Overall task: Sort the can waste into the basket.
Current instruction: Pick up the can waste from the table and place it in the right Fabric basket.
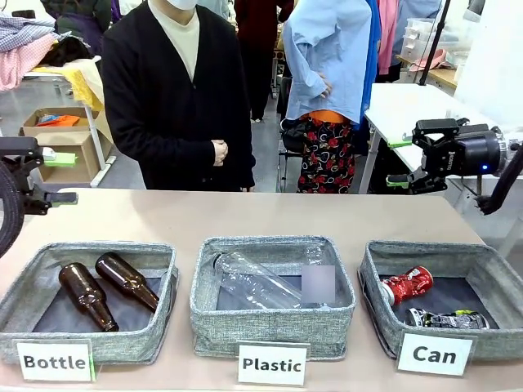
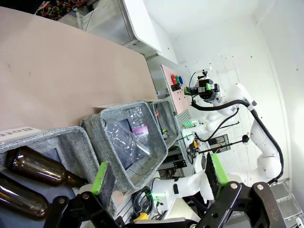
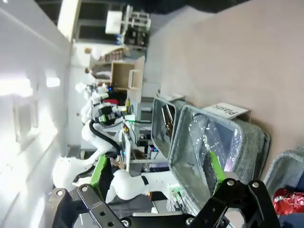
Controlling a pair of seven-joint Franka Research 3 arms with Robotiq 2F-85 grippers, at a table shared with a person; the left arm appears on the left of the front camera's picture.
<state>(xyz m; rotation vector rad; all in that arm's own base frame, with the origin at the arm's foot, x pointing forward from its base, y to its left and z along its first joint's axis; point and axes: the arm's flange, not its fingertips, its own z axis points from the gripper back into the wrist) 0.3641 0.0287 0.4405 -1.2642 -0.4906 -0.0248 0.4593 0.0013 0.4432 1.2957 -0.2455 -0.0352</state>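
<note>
Both cans, red can (image 1: 406, 285) and black-silver can (image 1: 447, 318), are judged already sorted inside the "Can" basket (image 1: 372, 278), so left hand (image 1: 51, 177) and right hand (image 1: 400, 161), both spread empty, are best kept raised.

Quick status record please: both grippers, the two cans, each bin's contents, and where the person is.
left gripper: open, empty, raised at the table's left edge
right gripper: open, empty, raised at the far right
red can: inside the Can basket
black-silver can: same basket, nearer the Can sign
Bottle bin: two brown glass bottles
Plastic bin: clear plastic bottles
person: standing at the far side, hands clasped, not touching anything
</note>
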